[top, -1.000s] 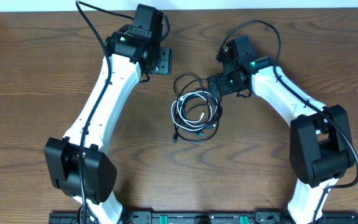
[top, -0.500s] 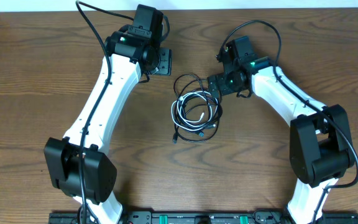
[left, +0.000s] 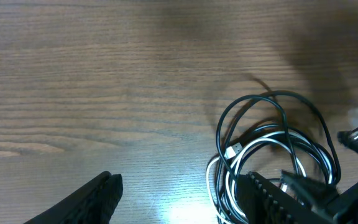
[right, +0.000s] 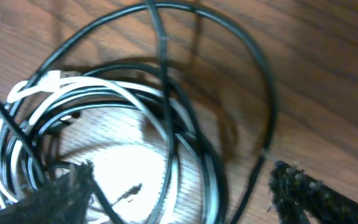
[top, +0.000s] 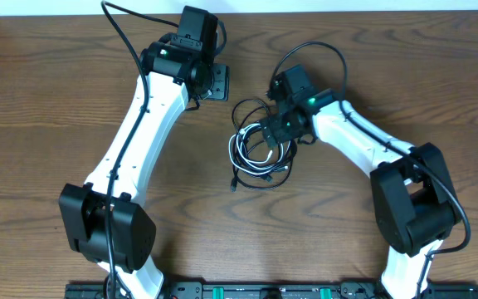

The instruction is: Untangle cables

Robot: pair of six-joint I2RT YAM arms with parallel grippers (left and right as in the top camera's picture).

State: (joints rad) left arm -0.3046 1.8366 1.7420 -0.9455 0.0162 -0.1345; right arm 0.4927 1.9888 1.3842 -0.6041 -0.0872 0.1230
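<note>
The black cable (top: 247,106) and the white cable (top: 243,145) lie coiled together in one tangle at the table's middle. My right gripper (top: 275,129) is open and low over the tangle's upper right side. In the right wrist view its fingers (right: 182,183) straddle several strands of the white cable (right: 135,99) and the black cable (right: 253,56) without closing on them. My left gripper (top: 214,81) is open and empty, up and left of the tangle. In the left wrist view its fingers (left: 179,183) frame bare wood, with the cables (left: 272,149) to the right.
The wooden table (top: 56,124) has nothing else on it. A thick black arm wire (top: 322,50) arcs above the right wrist. The arm bases stand at the front edge (top: 247,291).
My right gripper has moved left and slightly forward, from beside the tangle's upper right edge to over its strands. The left arm and the cables have not visibly moved.
</note>
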